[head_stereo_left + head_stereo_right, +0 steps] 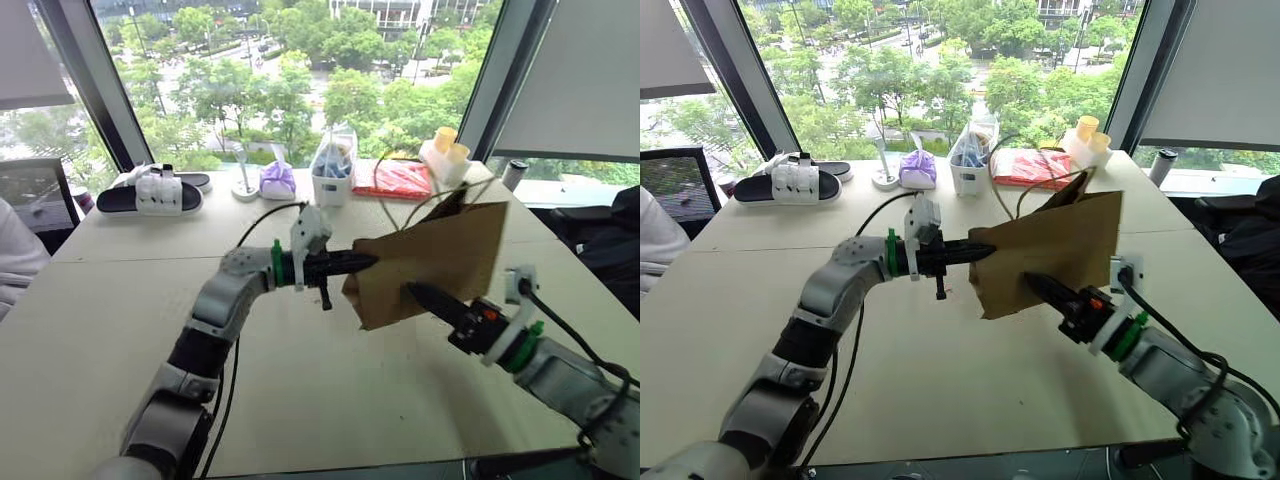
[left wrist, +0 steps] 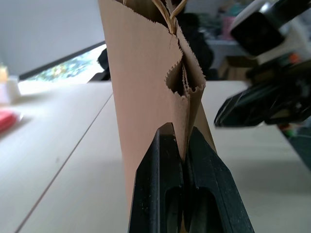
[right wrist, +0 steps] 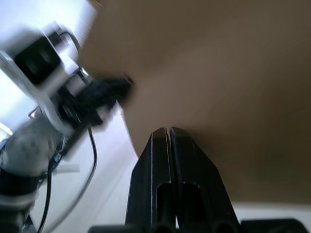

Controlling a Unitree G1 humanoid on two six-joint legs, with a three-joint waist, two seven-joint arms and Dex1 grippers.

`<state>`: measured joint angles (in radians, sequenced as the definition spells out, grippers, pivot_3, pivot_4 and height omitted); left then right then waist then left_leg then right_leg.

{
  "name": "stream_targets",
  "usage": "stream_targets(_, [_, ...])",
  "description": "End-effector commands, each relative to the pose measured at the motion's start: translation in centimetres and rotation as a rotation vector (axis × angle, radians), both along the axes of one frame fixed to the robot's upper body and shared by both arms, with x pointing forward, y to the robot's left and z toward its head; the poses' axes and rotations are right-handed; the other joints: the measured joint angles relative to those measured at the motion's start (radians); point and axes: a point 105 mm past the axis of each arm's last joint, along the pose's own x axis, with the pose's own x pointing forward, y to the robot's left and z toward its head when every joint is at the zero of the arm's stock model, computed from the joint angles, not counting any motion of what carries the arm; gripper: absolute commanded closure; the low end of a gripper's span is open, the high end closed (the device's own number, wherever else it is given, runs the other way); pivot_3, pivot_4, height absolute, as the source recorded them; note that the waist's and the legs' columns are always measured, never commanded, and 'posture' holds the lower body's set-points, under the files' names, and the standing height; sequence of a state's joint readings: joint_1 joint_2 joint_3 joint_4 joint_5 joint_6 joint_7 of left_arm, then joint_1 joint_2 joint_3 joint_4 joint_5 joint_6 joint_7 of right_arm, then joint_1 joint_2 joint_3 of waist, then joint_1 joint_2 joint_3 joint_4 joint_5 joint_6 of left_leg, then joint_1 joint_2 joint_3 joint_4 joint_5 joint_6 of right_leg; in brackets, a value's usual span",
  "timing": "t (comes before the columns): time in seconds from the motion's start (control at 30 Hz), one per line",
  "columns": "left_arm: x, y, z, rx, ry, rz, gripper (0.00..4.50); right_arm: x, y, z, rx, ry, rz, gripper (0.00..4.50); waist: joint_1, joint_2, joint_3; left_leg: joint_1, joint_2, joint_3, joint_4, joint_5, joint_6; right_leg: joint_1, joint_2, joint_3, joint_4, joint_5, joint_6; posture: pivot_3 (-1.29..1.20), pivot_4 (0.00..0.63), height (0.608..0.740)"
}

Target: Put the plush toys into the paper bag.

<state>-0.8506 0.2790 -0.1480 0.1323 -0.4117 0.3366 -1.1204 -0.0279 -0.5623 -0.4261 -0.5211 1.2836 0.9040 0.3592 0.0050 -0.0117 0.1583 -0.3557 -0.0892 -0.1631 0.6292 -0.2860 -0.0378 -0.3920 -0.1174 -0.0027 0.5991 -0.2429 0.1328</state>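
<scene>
Paper bag (image 1: pixel 430 262) pinched in left hand (image 1: pixel 362 263), seemingly airborne.

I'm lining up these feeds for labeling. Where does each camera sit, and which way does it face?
Head views: forward and down over the table, both arms and the paper bag.
Left wrist view: along the left tool, shut on the paper bag's edge.
Right wrist view: along the shut right tool, against the bag.
Shared: the bag and the left tool.

A: Arms, pair?
B: Left arm (image 1: pixel 215 310), right arm (image 1: pixel 1185 375): grey shells, black joints, green wrist rings, white wrist cameras, black cables.
A: Grippers?
B: Left gripper (image 1: pixel 365 262), right gripper (image 1: pixel 415 291): two tapered black fingers each; orange mark on right.
</scene>
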Motion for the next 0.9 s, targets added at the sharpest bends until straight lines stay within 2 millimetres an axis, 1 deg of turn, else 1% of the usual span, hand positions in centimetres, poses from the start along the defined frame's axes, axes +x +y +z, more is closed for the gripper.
stream_targets(0.03, [-0.6, 0.7, 0.1, 0.053, -0.027, -0.097, 4.47, -1.8, -1.0, 1.9, 0.033, -0.077, -0.002, 4.5, -0.001, 0.001, -0.001, 0.0, 0.0, 0.0, 0.0, 0.0, 0.0, 0.0, 0.0, 0.0, 0.0, 0.0, 0.0, 0.0, 0.15, 0.74])
stream_targets(0.13, [0.3, 1.6, -2.0, 0.157, -0.042, -0.096, 4.47, -3.2, -1.8, 1.9, 0.036, -0.071, -0.023, 4.5, 0.002, 0.002, -0.001, 0.0, 0.0, 0.0, 0.0, 0.0, 0.0, 0.0, 0.001, 0.0, 0.0, 0.0, 0.0, 0.0, 0.15, 0.74])
stream_targets(0.23, [0.6, 2.0, -3.7, 0.201, -0.019, -0.114, 4.47, -4.4, -1.5, 1.4, 0.022, -0.042, -0.007, 4.5, 0.005, 0.001, 0.0, 0.0, 0.0, 0.0, 0.001, 0.0, 0.0, 0.0, 0.001, 0.0, 0.0, 0.0, 0.0, 0.0, 0.15, 0.74])
stream_targets(0.3, [0.7, 2.2, -4.2, 0.21, -0.012, -0.123, 4.47, -4.9, -1.2, 1.2, 0.019, -0.032, 0.007, 4.5, 0.008, 0.0, 0.0, -0.001, 0.0, 0.0, 0.001, 0.0, 0.0, 0.0, 0.001, 0.0, 0.0, 0.0, 0.0, 0.0, 0.15, 0.74])
stream_targets(0.33, [0.7, 2.2, -4.9, 0.223, -0.005, -0.126, 4.47, -5.3, -0.9, 0.8, 0.009, -0.015, 0.016, 4.5, 0.008, 0.0, 0.0, -0.001, 0.0, -0.001, 0.001, 0.0, 0.0, 0.001, 0.001, 0.0, 0.0, 0.0, 0.0, 0.0, 0.15, 0.74])
stream_targets(0.4, [1.0, 2.3, -6.1, 0.24, 0.001, -0.118, 4.47, -5.6, -0.6, 0.2, 0.0, 0.012, 0.013, 4.5, 0.009, 0.0, 0.0, -0.001, 0.0, -0.001, 0.001, 0.0, 0.0, 0.001, 0.0, 0.0, 0.0, 0.0, 0.0, 0.0, 0.15, 0.74])
stream_targets(0.47, [1.3, 2.3, -6.5, 0.249, 0.001, -0.113, 4.47, -5.5, -0.6, 0.0, -0.002, 0.019, 0.007, 4.5, 0.008, 0.0, 0.0, -0.001, 0.0, -0.001, 0.001, 0.0, 0.0, 0.001, 0.0, 0.0, -0.001, 0.0, 0.0, 0.0, 0.15, 0.74])
stream_targets(0.5, [1.4, 2.3, -6.5, 0.25, 0.002, -0.109, 3.97, -5.4, -0.6, -0.1, -0.005, 0.021, 0.007, 4.5, 0.008, 0.0, 0.0, -0.001, 0.0, -0.001, 0.001, 0.0, 0.0, 0.001, 0.0, 0.0, 0.0, 0.0, 0.0, 0.0, 0.15, 0.74])
stream_targets(0.53, [1.5, 2.2, -6.4, 0.247, 0.001, -0.104, 3.81, -5.4, -0.6, -0.1, -0.007, 0.022, 0.008, 4.5, 0.008, 0.0, 0.0, -0.001, 0.0, -0.001, 0.001, 0.0, 0.0, 0.001, 0.0, 0.0, 0.0, 0.0, 0.0, 0.0, 0.15, 0.74])
stream_targets(0.67, [1.5, 2.6, -6.0, 0.23, -0.004, -0.087, 2.03, -5.2, -0.5, -0.4, -0.028, 0.034, 0.024, 4.5, 0.008, 0.0, 0.0, 0.0, 0.0, -0.001, 0.001, 0.0, 0.0, 0.001, 0.0, 0.0, 0.0, 0.0, 0.0, 0.0, 0.15, 0.74])
stream_targets(0.73, [1.5, 2.9, -5.8, 0.212, -0.001, -0.07, 0.95, -5.1, -0.5, -0.6, -0.037, 0.041, 0.034, 4.5, 0.008, 0.0, 0.0, -0.001, 0.0, -0.001, 0.001, 0.0, 0.0, 0.001, 0.001, 0.0, 0.0, 0.0, 0.0, 0.0, 0.15, 0.74])
stream_targets(0.8, [1.6, 3.4, -5.7, 0.216, 0.02, -0.035, 0.01, -4.9, -0.6, -0.8, -0.056, 0.046, 0.043, 4.5, 0.007, 0.0, 0.0, -0.001, 0.0, -0.002, 0.001, 0.0, 0.0, 0.001, 0.0, 0.0, 0.0, 0.0, 0.0, 0.0, 0.15, 0.74])
stream_targets(0.9, [1.1, 5.9, -5.9, 0.258, 0.077, 0.031, 0.01, -4.6, -0.8, -0.9, -0.092, 0.041, 0.043, 4.5, 0.001, 0.0, 0.0, 0.0, 0.001, -0.003, 0.001, 0.0, 0.0, 0.001, 0.001, 0.0, 0.0, 0.0, 0.0, 0.0, 0.15, 0.74])
